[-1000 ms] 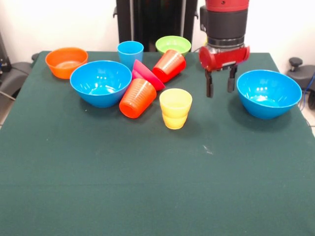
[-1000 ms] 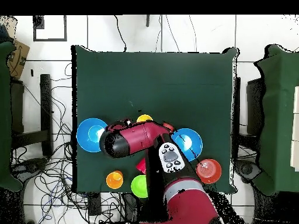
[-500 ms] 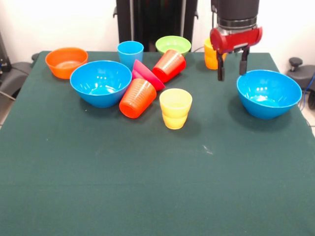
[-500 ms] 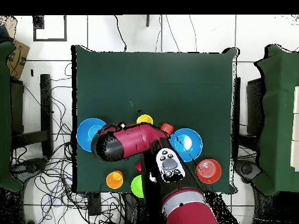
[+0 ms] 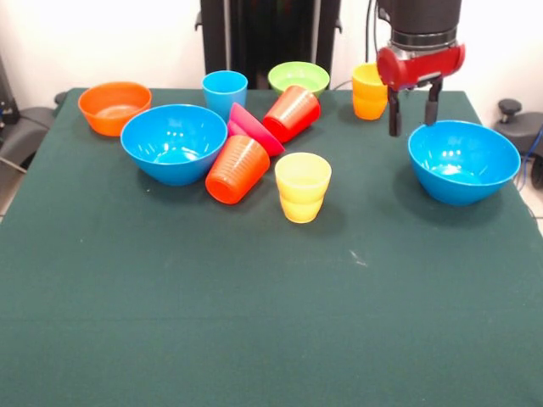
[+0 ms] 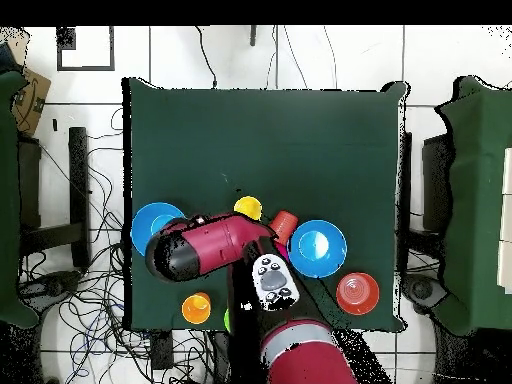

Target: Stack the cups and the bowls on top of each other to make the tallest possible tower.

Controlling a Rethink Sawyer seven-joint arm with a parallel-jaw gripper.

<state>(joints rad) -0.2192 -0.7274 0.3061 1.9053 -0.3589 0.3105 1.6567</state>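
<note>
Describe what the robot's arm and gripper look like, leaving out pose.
The gripper has a glossy red body with two slim black fingers under a black cylindrical wrist. From overhead, the arm is a thick red tube with black joint ends and a light grey button panel.

The worktop [image 5: 254, 322] is covered in dark green cloth, matt and finely woven, with a few pale specks. The blue bowls [image 5: 463, 161], the orange bowl [image 5: 114, 107] and the yellow cup [image 5: 302, 187] look like smooth, glossy plastic that catches bright highlights. The ribbed orange cup [image 5: 237, 169] shines too. The tool [image 5: 412, 107] has a glossy red shell and matt black fingers [image 5: 394, 119]
</note>
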